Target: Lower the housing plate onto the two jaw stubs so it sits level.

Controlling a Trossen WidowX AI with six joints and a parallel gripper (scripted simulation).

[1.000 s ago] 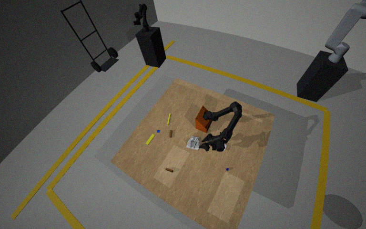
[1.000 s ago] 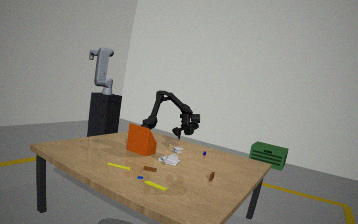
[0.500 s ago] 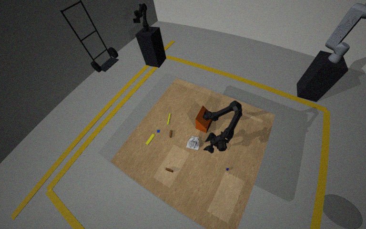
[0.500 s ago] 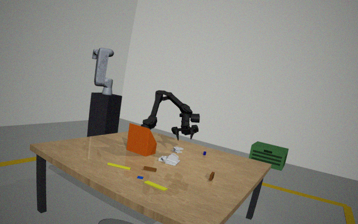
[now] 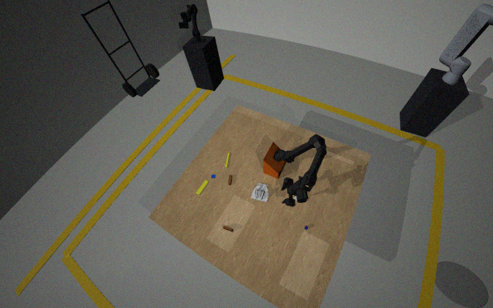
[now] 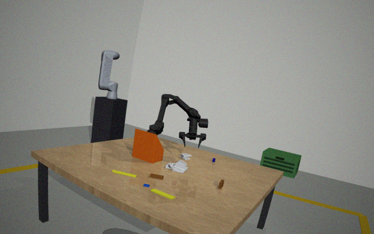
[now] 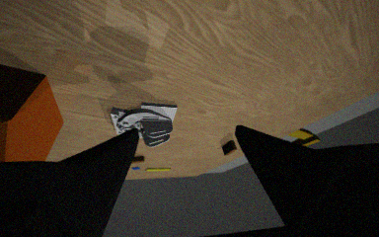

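The white base assembly point(image 5: 260, 193) point(image 6: 180, 167) lies on the table beside the orange block; in the wrist view its dark jaws point(image 7: 157, 132) are on top. A separate small white piece point(image 6: 185, 156), seemingly the housing plate, rests on the table behind it; in the top view the hand mostly hides it, and I cannot make it out in the wrist view. My gripper point(image 5: 287, 194) point(image 6: 192, 146) point(image 7: 189, 131) is open and empty, fingers pointing down, above the table near the small white piece and off to one side of the base. Pin and stub details are too small to tell.
An orange block point(image 5: 274, 162) point(image 6: 146, 147) point(image 7: 37, 120) stands near the arm's base. Brown pieces point(image 5: 228, 228) point(image 6: 156, 176), yellow bars point(image 5: 202, 187) point(image 6: 162, 193) and small blue pieces point(image 5: 306, 228) point(image 6: 214, 160) lie around on the wooden table point(image 5: 188, 213) point(image 6: 96, 156).
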